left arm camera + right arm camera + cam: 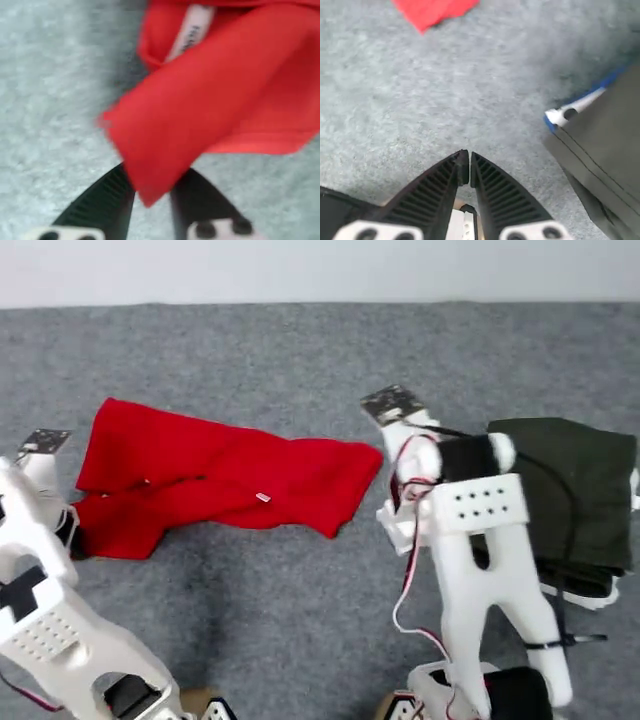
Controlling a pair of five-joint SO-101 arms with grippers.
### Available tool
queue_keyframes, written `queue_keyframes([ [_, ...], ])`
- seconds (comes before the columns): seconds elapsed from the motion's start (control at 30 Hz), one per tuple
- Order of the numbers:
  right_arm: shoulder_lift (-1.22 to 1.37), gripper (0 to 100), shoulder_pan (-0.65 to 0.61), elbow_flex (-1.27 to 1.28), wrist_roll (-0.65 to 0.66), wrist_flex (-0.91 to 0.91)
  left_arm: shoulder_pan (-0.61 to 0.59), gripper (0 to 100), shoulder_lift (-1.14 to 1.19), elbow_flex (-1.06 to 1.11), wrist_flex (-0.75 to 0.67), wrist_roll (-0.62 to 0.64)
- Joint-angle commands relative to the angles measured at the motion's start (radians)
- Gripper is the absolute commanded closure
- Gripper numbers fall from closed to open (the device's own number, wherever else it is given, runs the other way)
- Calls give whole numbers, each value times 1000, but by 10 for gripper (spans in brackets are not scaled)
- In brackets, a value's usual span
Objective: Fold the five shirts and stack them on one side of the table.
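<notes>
A red shirt (pixel 220 480) lies spread and partly creased on the grey table, left of the middle. My left gripper (pixel 150 192) is closing on a fold of the red shirt (pixel 225 90); a white label (pixel 190 30) shows on the cloth beyond. In the high view the left gripper (pixel 68 525) sits at the shirt's lower-left corner. A stack of dark folded shirts (pixel 575 490) rests at the right. My right gripper (pixel 469 161) is shut with nothing in it, over bare table between a red shirt corner (pixel 435 10) and the dark stack (pixel 605 150).
A white and blue edge (pixel 570 112) peeks out from beneath the dark stack. Grey carpet-like surface (pixel 280 610) covers the table, with open room in front of and behind the red shirt. A pale wall borders the table's far edge.
</notes>
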Motion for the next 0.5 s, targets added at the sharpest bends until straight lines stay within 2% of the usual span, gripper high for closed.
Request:
queue_keyframes([
  [0.0, 50, 990, -38, -14, -11, -15, 20, 995, -12, -7, 60, -9],
  [0.2, 136, 990, -97, -14, -11, -137, -29, 996, -123, -2, 158, -12],
  [0.47, 367, 990, -140, -14, -5, -516, -44, 996, -410, 99, 276, -17],
])
